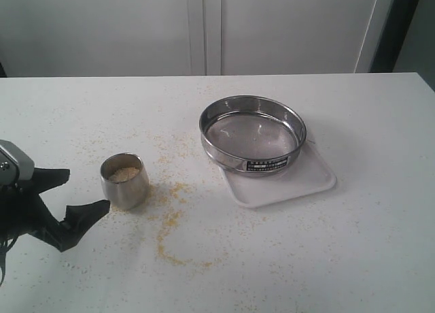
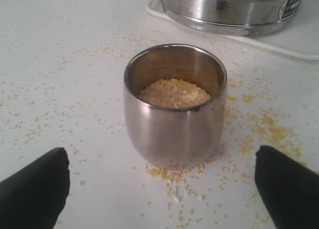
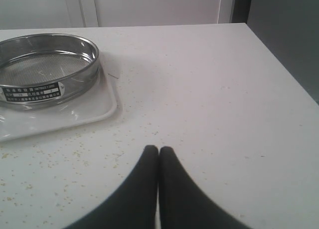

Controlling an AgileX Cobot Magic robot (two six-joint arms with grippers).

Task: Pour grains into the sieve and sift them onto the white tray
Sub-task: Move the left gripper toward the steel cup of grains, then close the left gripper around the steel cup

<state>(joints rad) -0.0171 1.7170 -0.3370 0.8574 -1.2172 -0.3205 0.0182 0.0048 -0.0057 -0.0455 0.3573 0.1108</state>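
Altogether, one cup (image 1: 125,182) of grains (image 2: 174,92), one sieve (image 1: 253,135), one white tray (image 1: 309,177)

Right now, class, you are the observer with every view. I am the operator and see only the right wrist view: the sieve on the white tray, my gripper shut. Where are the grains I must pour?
Observer: In a small steel cup standing upright on the table, left of the sieve in the exterior view.
Operator: How full is it?
Observer: The grains sit well below its rim.
Operator: Is the other arm holding it?
Observer: No. The left gripper is open, with the cup just ahead of its fingers and not gripped.
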